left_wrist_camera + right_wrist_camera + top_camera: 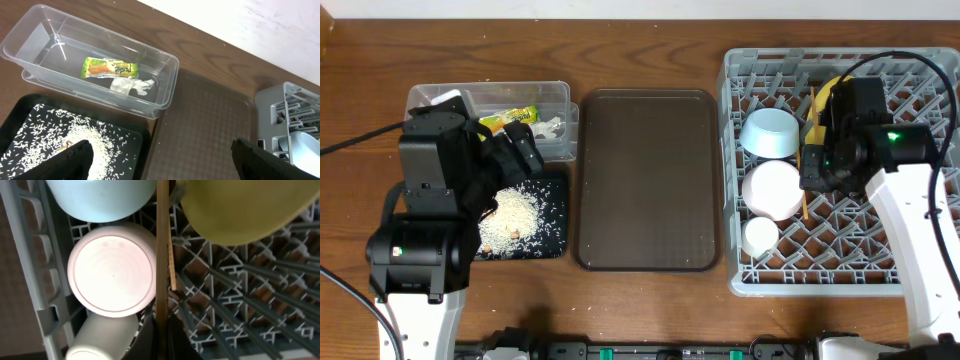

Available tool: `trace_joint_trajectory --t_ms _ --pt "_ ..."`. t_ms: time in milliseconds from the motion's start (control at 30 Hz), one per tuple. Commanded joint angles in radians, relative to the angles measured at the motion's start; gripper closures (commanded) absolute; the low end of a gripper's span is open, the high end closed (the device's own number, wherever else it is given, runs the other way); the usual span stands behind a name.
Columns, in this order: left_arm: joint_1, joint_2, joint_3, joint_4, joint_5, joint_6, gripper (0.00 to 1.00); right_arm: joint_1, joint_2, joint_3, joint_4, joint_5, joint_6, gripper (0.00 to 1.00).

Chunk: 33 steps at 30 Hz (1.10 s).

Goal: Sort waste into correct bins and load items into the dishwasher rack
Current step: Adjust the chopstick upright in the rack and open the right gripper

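My right tool (161,327) was clamped on one wooden chopstick (162,250) over the dishwasher rack (920,275), between the white bowl (112,270) and the yellow plate (240,210). My left tool (172,162) hung wide open above the rice scraps (85,135) on the black tray (15,120). The snack wrapper (107,68) and napkin (131,86) lay in the clear tub (30,35).

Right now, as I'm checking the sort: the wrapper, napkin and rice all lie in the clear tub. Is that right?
No. The wrapper and napkin lie in the clear tub, but the rice is in the black tray beside it; the left wrist view shows this.
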Motion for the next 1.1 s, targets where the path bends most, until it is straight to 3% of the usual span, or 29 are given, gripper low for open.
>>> trace_joint_trajectory --t_ms 0,200,1067 --pt "0.004 0.0 0.014 0.0 -0.002 0.009 0.08 -0.013 0.034 -0.002 0.009 0.023 -0.138 0.99" --pt "0.004 0.0 0.014 0.0 -0.002 0.009 0.09 -0.014 0.09 -0.002 0.045 0.134 -0.154 0.99" --pt "0.004 0.0 0.014 0.0 -0.002 0.009 0.09 -0.016 0.127 -0.002 0.091 0.113 -0.153 0.99"
